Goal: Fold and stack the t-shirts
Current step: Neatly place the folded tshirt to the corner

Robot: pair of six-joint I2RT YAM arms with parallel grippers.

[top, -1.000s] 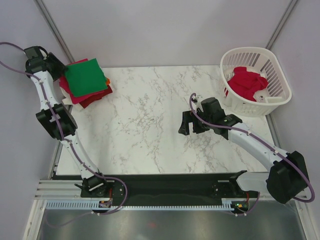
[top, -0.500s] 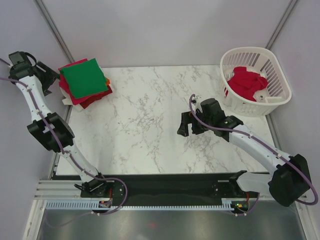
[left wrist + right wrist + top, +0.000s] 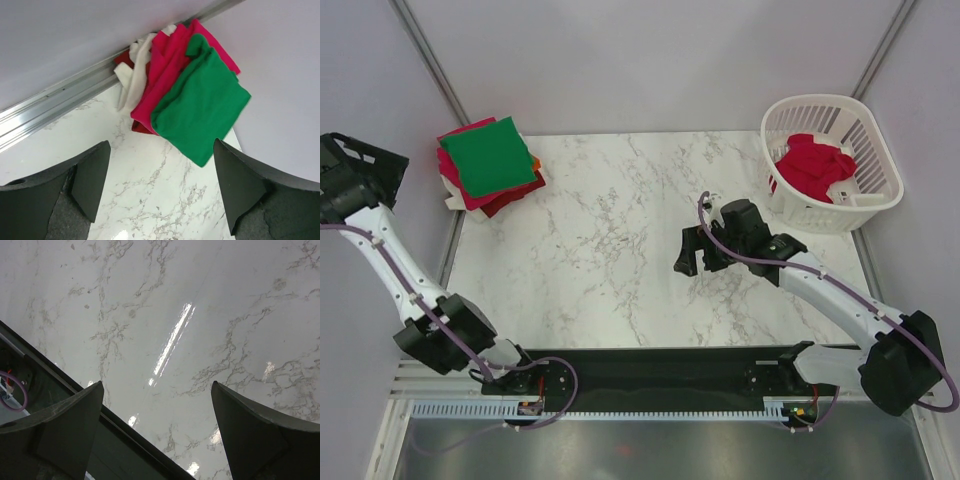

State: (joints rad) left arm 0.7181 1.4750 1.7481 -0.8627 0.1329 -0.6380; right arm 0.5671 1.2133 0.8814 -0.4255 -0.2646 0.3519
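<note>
top external: folded stack (image 3: 490,172) sits at the far left corner of the marble table (image 3: 620,260), with the green t-shirt (image 3: 488,152) on top. the magenta t-shirt (image 3: 455,183) and dark red t-shirt (image 3: 513,200) show beneath, plus a sliver of orange t-shirt (image 3: 535,161) at the right edge. the layers fan out and are not square to one another. left wrist view shows a white strip of cloth (image 3: 131,75) poking out on the wall side; cannot tell what it belongs to

left gripper (image 3: 161,146) hangs off the table's left side, well apart from the stack, fingers spread wide with nothing between them. right gripper (image 3: 156,386) hovers over bare marble right of centre, also spread and empty

red t-shirt (image 3: 812,165) lies crumpled and unfolded in the white basket (image 3: 832,101) at the far right corner

judgement:
- the green one looks placed, so the step in hand is fetching the red one, and the right arm is nearer
- go in from above and pinch a raised fold near the middle of the heap, not cloth pressed against the slats
- lift straight up until the hem clears the rim, or the light basket may drag along
- lay it on the open marble between the arms so both grippers can reach it and spread it flat
- keep the left arm away from the stack, since the loose layers would shift at a brush
</note>
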